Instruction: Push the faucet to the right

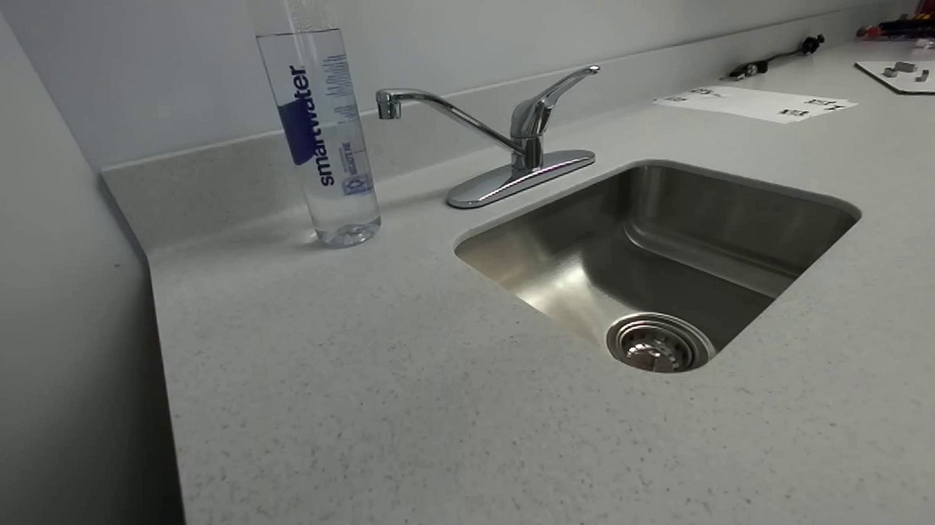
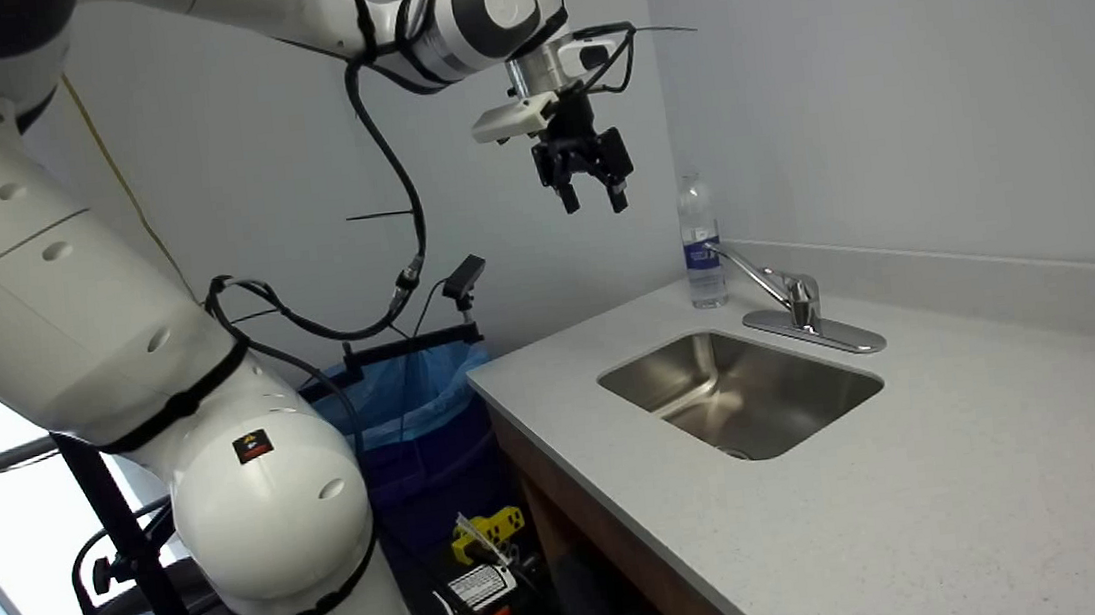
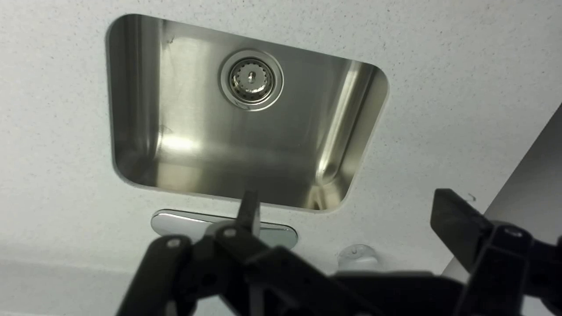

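Note:
The faucet (image 1: 529, 156) is a shiny metal tap behind the sink, its lever raised. Its thin spout (image 1: 453, 115) swings out to the side, parallel to the wall and toward the water bottle. In an exterior view the faucet (image 2: 801, 303) has its spout tip in front of the bottle. My gripper (image 2: 595, 206) hangs high above the counter, apart from the faucet. Its fingers are spread wide with nothing between them. In the wrist view the gripper (image 3: 347, 195) hides most of the faucet; mainly its base plate (image 3: 182, 224) shows.
A tall clear bottle (image 1: 324, 142) with a blue label stands near the spout tip, close to the wall. The sink (image 2: 748, 409) is sunk into the counter in front of the faucet. A low backsplash (image 1: 219, 186) runs behind. Papers (image 1: 752, 104) lie farther along the counter.

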You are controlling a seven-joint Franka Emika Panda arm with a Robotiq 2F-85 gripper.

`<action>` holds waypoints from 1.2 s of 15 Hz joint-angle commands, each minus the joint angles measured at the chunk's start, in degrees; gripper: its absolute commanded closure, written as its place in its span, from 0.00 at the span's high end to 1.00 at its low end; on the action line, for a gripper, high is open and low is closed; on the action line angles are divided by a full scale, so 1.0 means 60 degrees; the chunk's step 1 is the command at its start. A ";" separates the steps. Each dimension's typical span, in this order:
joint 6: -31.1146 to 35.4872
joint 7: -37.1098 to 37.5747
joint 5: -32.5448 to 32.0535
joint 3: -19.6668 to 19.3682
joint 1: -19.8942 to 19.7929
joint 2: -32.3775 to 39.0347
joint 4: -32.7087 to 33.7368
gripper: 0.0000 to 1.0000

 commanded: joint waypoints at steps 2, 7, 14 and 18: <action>-0.0021 0.0016 -0.0018 -0.0030 0.0039 0.0017 0.0041 1.00; -0.0014 0.0551 -0.0336 0.0020 -0.0206 0.0693 0.0454 1.00; 0.0626 0.1344 -0.1094 0.0010 -0.0445 0.2591 0.1650 1.00; 0.1449 0.1986 -0.1805 -0.0030 -0.0305 0.3656 0.2365 1.00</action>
